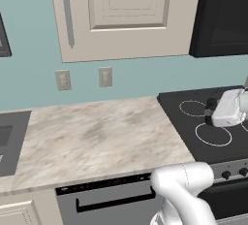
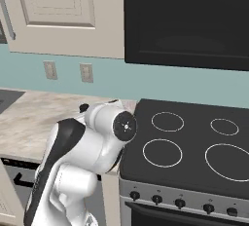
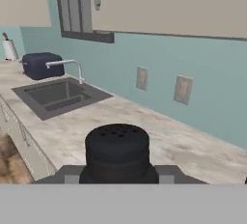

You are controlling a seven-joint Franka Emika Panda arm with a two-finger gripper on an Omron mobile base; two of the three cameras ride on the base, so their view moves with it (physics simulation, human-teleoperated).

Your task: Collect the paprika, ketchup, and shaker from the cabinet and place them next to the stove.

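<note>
You have the shaker [image 3: 117, 151] out of the cabinet [image 1: 121, 15], whose door is shut, and carried over the counter [image 1: 97, 132] beside the stove [image 1: 203, 122]. No paprika or ketchup shows there, so both seem left to fetch. The jaws look part open and clamped on the shaker, black perforated top showing.

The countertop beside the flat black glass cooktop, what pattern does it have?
Beige marble countertop with soft grey-brown veining, clearest in the left base view.
</note>
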